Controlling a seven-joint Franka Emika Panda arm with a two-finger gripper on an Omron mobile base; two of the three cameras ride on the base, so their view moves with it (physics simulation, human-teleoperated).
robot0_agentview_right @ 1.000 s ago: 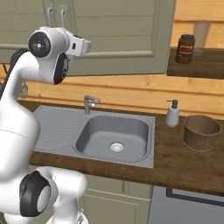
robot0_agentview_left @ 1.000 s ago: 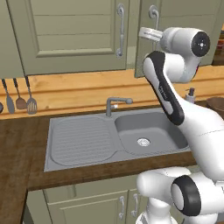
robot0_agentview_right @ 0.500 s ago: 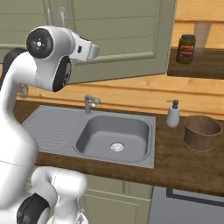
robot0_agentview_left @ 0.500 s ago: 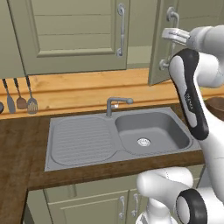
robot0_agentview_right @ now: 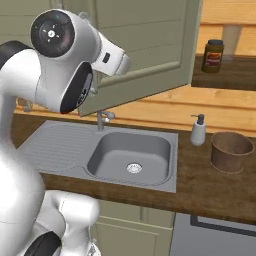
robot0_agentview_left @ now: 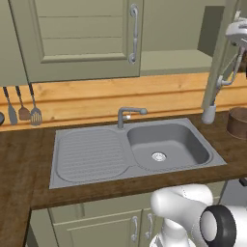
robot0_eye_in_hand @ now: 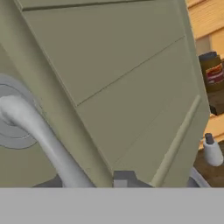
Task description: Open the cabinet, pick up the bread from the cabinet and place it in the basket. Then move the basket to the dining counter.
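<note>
The sage-green cabinet's right door (robot0_agentview_right: 150,50) stands swung well open, edge-on (robot0_agentview_left: 219,62) in the left base view. Its left door (robot0_agentview_left: 82,38) is closed. In the hand view the door panel (robot0_eye_in_hand: 127,78) is close up, and its silver bar handle (robot0_eye_in_hand: 39,135) runs down between my gripper's (robot0_eye_in_hand: 87,181) dark fingertips (robot0_eye_in_hand: 124,177), which look shut on it. My hand (robot0_agentview_left: 239,33) is at the top of that handle. The brown basket (robot0_agentview_right: 231,151) sits on the worktop, right of the sink. The bread and the dining counter are out of view.
A dark jar with a yellow label (robot0_agentview_right: 213,56) stands on a dark wooden shelf right of the cabinet. A white soap bottle (robot0_agentview_right: 198,131) is beside the basket. The grey steel sink (robot0_agentview_left: 164,144) with its tap (robot0_agentview_left: 126,116) is set in the dark wood worktop. Utensils (robot0_agentview_left: 21,108) hang at the left.
The right cabinet door has swung much further open, from nearly shut to wide. My hand has travelled right and outward with its handle. The base has stayed put.
</note>
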